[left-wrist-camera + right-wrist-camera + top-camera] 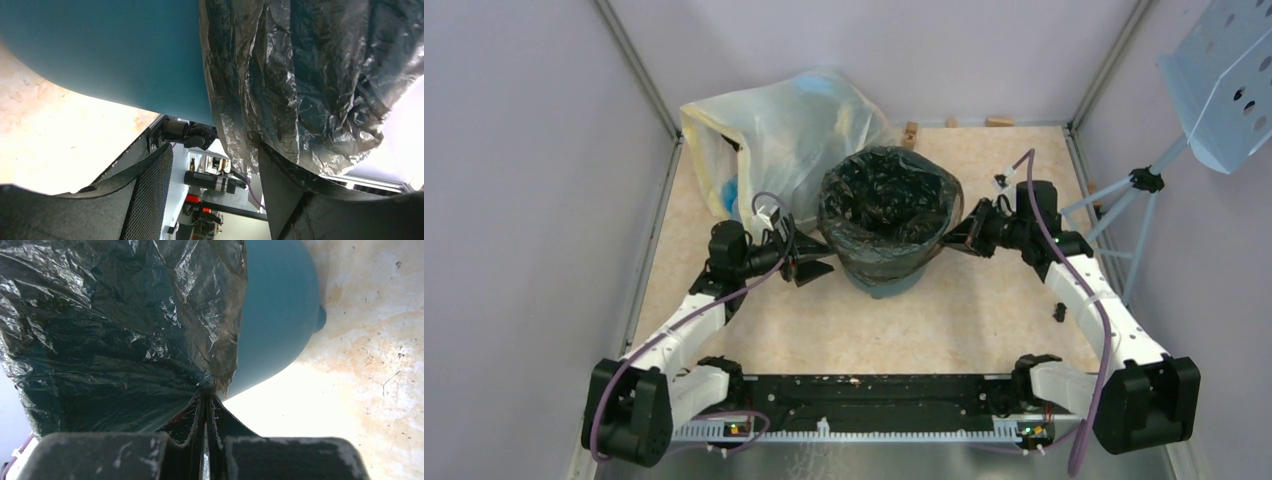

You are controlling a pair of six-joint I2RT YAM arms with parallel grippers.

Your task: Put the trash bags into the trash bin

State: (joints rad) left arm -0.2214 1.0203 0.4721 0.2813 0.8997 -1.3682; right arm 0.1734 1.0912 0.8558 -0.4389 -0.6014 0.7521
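The step in hand seems to be the fitting of the trash bag (886, 195) over the rim of the trash bin (886, 285). The bag sits inside the bin, which stands upright in the middle of the surface (904, 330), and its edge is folded outward and hangs down the outside wall.

The right gripper (952, 238) is at the right side of the bin. Its jaws are pressed together on a fold of the bag's hem, just beside the bin wall. The left gripper (812, 268) is at the left side of the bin with its jaws set wide apart. The hanging edge of the bag is near one finger, but nothing is pinched.

The task looks nearly finished. The next move probably calls for a gentle pull downward on the hem, so the thin plastic lies even around the rim and does not tear. The left gripper would need to close on the loose edge first, or draw away.

By count there are one black bag, one bin, two grippers, and one large whitish bag (774, 140) just behind the bin. Three small wooden blocks (911, 131) lie at the far edge.
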